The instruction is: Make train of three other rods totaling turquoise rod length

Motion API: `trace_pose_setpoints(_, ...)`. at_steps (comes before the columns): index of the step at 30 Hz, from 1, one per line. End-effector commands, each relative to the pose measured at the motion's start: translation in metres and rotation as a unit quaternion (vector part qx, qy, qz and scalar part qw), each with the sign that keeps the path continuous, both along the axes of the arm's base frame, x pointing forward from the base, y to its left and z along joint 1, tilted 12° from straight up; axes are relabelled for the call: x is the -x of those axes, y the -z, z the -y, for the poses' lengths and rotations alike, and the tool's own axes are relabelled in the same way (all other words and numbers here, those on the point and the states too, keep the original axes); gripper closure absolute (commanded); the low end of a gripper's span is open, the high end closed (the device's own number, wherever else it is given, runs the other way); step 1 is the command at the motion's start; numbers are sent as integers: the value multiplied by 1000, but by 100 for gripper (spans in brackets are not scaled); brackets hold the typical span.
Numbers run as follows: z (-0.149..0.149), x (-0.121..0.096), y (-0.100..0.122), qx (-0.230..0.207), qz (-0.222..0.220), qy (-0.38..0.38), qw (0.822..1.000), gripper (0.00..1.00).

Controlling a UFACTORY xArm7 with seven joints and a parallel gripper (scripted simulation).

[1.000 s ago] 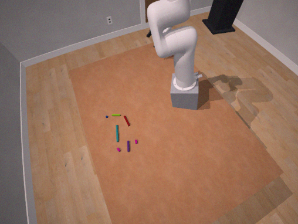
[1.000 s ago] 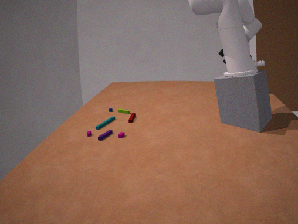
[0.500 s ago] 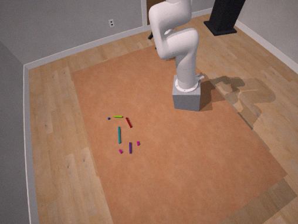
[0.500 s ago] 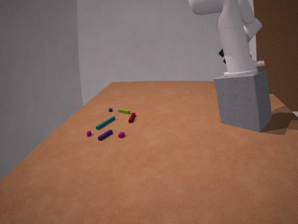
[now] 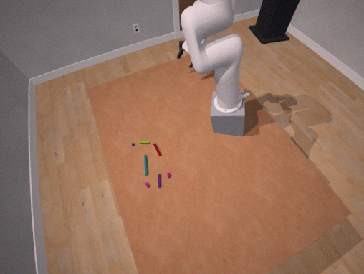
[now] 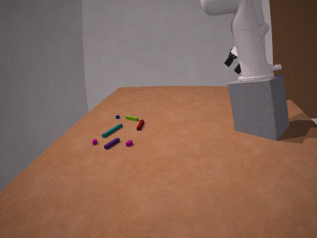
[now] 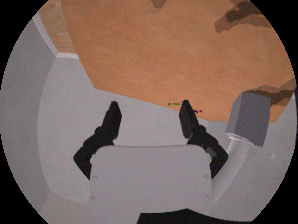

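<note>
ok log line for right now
tool: open, raised away from rods | turquoise rod: flat on table | train: none built

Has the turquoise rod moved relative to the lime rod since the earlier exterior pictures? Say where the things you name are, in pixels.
No, the turquoise rod [image 5: 145, 165] [image 6: 112, 130] lies as before apart from the lime rod [image 5: 144, 143] [image 6: 131, 118], with no visible shift.
</note>
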State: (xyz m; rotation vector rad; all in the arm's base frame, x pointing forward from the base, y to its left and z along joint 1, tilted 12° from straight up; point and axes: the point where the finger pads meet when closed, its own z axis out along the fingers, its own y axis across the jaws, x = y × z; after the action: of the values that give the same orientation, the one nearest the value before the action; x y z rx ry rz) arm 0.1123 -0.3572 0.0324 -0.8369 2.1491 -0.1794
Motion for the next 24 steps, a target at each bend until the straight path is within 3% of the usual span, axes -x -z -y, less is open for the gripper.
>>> trace_pose_setpoints(1, -20, -13, 10, 1, -33, -77, 997, 0)
trace_pose_setpoints(15, -56, -31, 27, 20, -88, -232, 968, 0)
trace_pose_setpoints(16, -63, -35, 31, 27, -100, -270, 957, 0)
trace_pose_setpoints(24, -79, -44, 39, 50, -128, -365, 921, 0)
